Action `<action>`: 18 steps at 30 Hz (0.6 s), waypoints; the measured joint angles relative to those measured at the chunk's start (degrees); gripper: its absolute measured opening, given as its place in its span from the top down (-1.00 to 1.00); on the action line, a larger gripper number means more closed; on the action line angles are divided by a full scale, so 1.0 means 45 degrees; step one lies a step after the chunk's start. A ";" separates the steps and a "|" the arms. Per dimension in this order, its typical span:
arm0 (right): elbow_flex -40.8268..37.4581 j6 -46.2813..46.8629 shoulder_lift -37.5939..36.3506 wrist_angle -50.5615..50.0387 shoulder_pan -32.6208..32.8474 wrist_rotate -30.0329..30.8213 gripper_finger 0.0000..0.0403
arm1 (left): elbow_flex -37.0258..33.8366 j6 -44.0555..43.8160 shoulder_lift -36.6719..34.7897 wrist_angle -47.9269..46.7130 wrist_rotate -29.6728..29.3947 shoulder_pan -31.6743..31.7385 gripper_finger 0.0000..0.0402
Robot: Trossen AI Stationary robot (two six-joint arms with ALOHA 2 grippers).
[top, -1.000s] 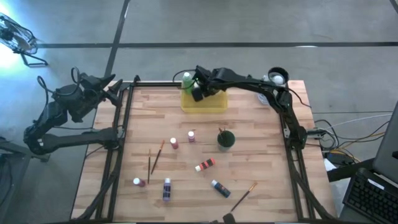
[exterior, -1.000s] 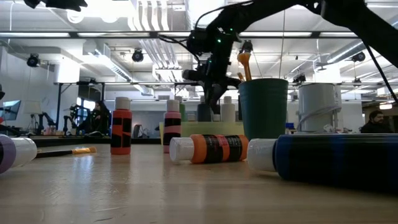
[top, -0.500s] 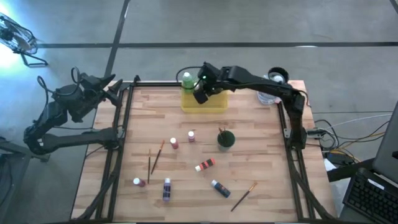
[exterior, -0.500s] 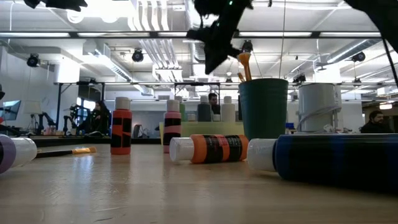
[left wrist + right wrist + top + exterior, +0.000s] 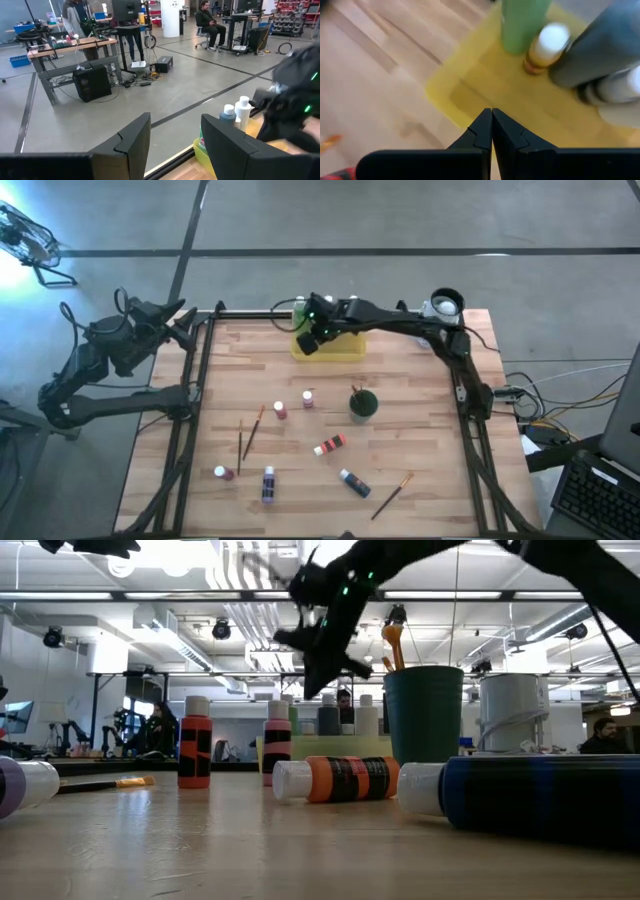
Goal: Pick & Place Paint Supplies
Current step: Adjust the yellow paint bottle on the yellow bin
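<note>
Translucent yellow tray (image 5: 340,348), green bottle (image 5: 522,22) (white-capped neighbour (image 5: 547,46)), dark green cup (image 5: 363,404), orange-and-black bottle (image 5: 340,780)

Robotics lab or workshop, open-plan, industrial fit-out. Grey polished concrete floor (image 5: 165,95) with dark seam lines runs around the rig. Ceiling open: exposed white ducts (image 5: 245,615), long strip lights (image 5: 120,595), hanging lamps. Butcher-block wooden table (image 5: 250,370) set in a black metal frame, with two dark robot arms mounted at its side edges. Workbenches (image 5: 70,47) carry monitors and gear; computer tower (image 5: 92,82) and loose cables on the floor beneath. A seated person (image 5: 210,25) at a far desk. Red parts-bin shelving (image 5: 295,15) along the far wall. Keyboard (image 5: 600,500) and cabling lie just beyond the table's right edge.
</note>
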 joint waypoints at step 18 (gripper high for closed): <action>0.0138 0.0761 0.2710 0.2016 -0.0189 0.1668 0.96 | 0.0000 0.0000 0.0000 0.0000 0.0039 0.0005 0.10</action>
